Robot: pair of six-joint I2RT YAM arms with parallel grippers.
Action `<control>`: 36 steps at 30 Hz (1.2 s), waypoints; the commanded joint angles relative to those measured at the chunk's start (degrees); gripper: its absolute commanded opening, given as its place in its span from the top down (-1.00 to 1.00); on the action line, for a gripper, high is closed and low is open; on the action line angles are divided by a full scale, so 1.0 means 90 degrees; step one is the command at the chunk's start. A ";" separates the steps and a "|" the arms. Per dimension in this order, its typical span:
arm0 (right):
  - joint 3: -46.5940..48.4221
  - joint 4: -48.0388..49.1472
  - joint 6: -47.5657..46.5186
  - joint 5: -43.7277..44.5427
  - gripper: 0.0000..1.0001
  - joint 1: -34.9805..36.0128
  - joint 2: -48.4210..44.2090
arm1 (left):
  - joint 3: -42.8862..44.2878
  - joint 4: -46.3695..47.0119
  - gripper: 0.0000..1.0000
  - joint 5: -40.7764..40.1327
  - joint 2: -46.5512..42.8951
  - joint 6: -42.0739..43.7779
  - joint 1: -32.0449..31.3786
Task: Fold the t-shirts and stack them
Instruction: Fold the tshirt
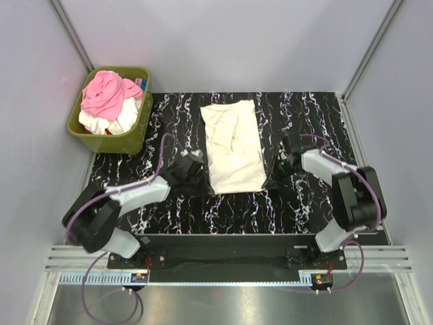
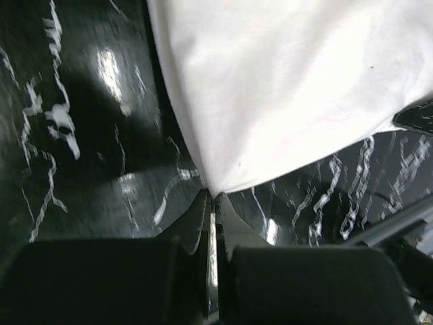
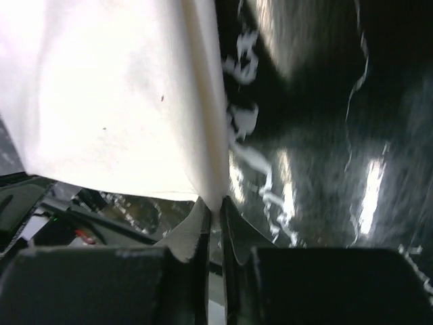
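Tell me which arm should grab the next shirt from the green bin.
Left, probably. The green plastic bin sits far left, on the side of the left claw; the right claw would have to cross the white t-shirt. Both claws pinch its near corners.

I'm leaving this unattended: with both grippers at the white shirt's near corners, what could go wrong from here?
1. The left gripper and right gripper pinch only the corner tips of the white t-shirt, so the cloth may slip out on lifting.
2. Its far half is wrinkled, so the fold may come out uneven.
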 commanded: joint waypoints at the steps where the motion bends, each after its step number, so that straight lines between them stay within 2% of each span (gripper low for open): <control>1: -0.0424 -0.0174 0.0571 -0.0229 1.00 0.0012 -0.1007 | -0.0363 -0.0460 1.00 -0.0349 -0.0896 -0.0286 -0.0290; 9: -0.1206 -0.1120 0.1177 -0.0316 1.00 0.0012 -0.3175 | -0.0765 -0.1611 1.00 -0.0836 -0.2800 -0.1214 -0.1286; 11: -0.1294 -0.1316 0.1284 -0.0366 1.00 0.0022 -0.3701 | -0.0658 -0.1846 1.00 -0.0876 -0.3007 -0.1331 -0.1461; 16: -0.1256 -0.1854 0.1266 -0.0435 1.00 0.0022 -0.4183 | -0.0287 -0.2607 1.00 -0.1081 -0.3398 -0.1332 -0.1619; 20: -0.0799 -0.1971 0.1100 -0.0269 1.00 0.0022 -0.3999 | 0.0396 -0.3126 1.00 -0.1364 -0.3252 -0.1029 -0.1609; 25: 0.0149 -0.2079 0.0924 0.0229 1.00 0.0012 -0.3530 | 0.1529 -0.3615 1.00 -0.1434 -0.2481 -0.0454 -0.1346; 29: 0.1193 -0.2225 0.0612 0.0522 1.00 0.0012 -0.2741 | 0.2047 -0.3684 1.00 -0.1229 -0.1983 -0.0121 -0.0762; 36: 0.2318 -0.2147 0.0348 0.0708 1.00 -0.0017 -0.1596 | 0.2925 -0.3674 1.00 -0.0711 -0.1153 0.0475 0.0080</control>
